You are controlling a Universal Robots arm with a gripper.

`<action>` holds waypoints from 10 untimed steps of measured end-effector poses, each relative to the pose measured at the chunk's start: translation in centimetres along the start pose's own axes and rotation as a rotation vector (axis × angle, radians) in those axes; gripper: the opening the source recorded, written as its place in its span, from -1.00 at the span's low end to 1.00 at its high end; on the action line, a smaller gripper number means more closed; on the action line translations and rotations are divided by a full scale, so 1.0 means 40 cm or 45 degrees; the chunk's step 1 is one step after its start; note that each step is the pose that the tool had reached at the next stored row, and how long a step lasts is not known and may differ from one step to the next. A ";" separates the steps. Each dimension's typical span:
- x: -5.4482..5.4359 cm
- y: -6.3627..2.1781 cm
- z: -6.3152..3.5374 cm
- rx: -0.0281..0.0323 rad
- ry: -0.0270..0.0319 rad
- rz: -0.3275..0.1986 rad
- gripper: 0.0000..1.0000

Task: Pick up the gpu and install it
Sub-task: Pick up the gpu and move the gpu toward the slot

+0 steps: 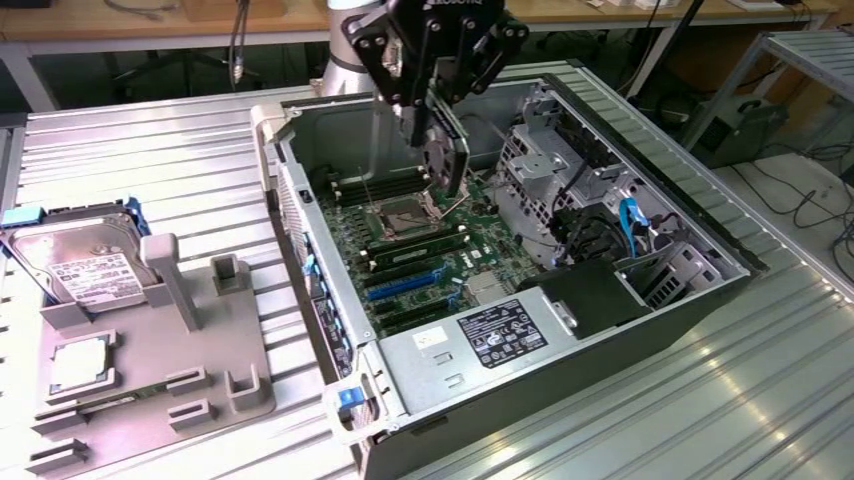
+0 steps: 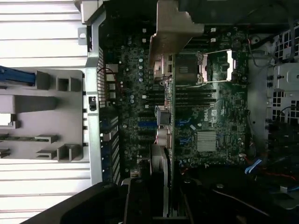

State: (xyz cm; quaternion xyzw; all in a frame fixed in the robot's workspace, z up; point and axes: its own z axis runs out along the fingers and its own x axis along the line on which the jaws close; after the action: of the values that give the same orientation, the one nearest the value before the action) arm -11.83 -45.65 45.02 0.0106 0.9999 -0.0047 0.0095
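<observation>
Our claw (image 1: 435, 118) was clamped on the gpu (image 1: 446, 160). We held it on its edge above the green board (image 1: 350, 228), so its bottom edge could meet the slots (image 1: 400, 284).

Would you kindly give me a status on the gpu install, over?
Gripper shut on gpu. Gpu held on edge above the motherboard inside the open case, not seated. No obstruction seen beneath it.

Light: bright, even | glare: ribbed metal table (image 1: 747, 400) | shadow: computer case (image 1: 340, 140) interior dim
</observation>
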 end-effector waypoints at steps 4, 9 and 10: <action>-0.053 0.001 0.001 0.0000 0.0000 0.000 -0.44; -0.108 0.002 0.002 -0.0005 0.0001 -0.024 -0.44; -0.121 0.003 0.002 -0.0006 0.0001 -0.035 -0.44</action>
State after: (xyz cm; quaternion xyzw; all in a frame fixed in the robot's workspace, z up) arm -6.99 -45.64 45.02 -0.0030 0.9999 -0.0046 0.0094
